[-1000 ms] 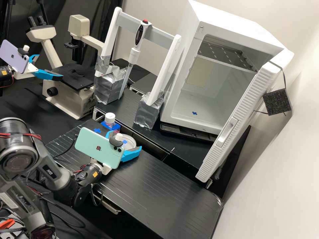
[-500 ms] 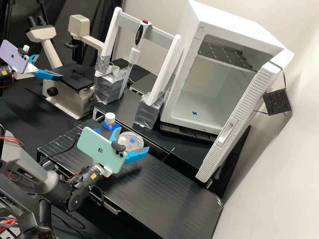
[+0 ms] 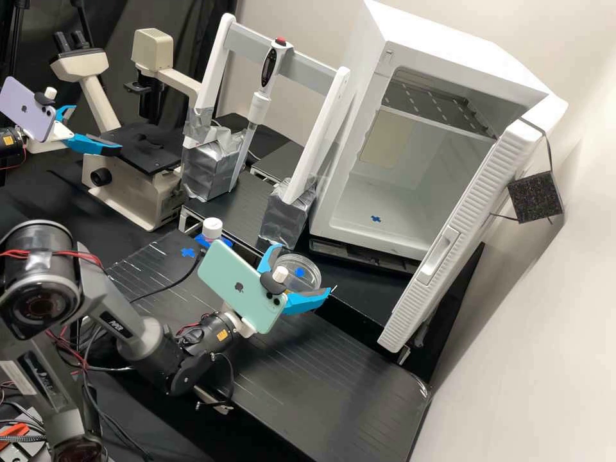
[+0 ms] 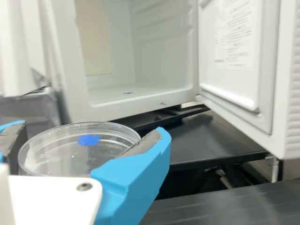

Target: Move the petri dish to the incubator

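Against a pale wall (image 3: 520, 359), above a black bench (image 3: 38, 202), found the petri dish (image 3: 310, 265) near the far edge of a ribbed black platform (image 3: 359, 382), outside the incubator (image 3: 443, 38) and short of its open front. Saw it clear, round and shallow, marked with a blue patch and roughly level. Noted the gripper (image 3: 302, 270) holding it, with blue fingers (image 3: 307, 301) closed on opposite sides. In the wrist view, made out a grey pad against the rim of the dish. Saw a pale green phone (image 3: 234, 285) mounted just behind the fingers.

Beyond the dish, saw the incubator with its door (image 3: 443, 247) wide open, a blue mark (image 3: 376, 219) on the white floor inside and a perforated shelf (image 3: 427, 106) higher up. Noticed a black block (image 3: 536, 197) on cords at the outer side of the door.

Toward the other end of the platform, saw a capped bottle (image 3: 212, 228), partly hidden, and near it a blue cross (image 3: 187, 253) on the dark surface. Farther back, found a white stand (image 3: 324, 131) with silver-taped feet and a pipette (image 3: 260, 106) held upright, then a beige microscope (image 3: 138, 199). Beside that, spotted a lilac phone (image 3: 29, 109) on a second arm (image 3: 9, 142).
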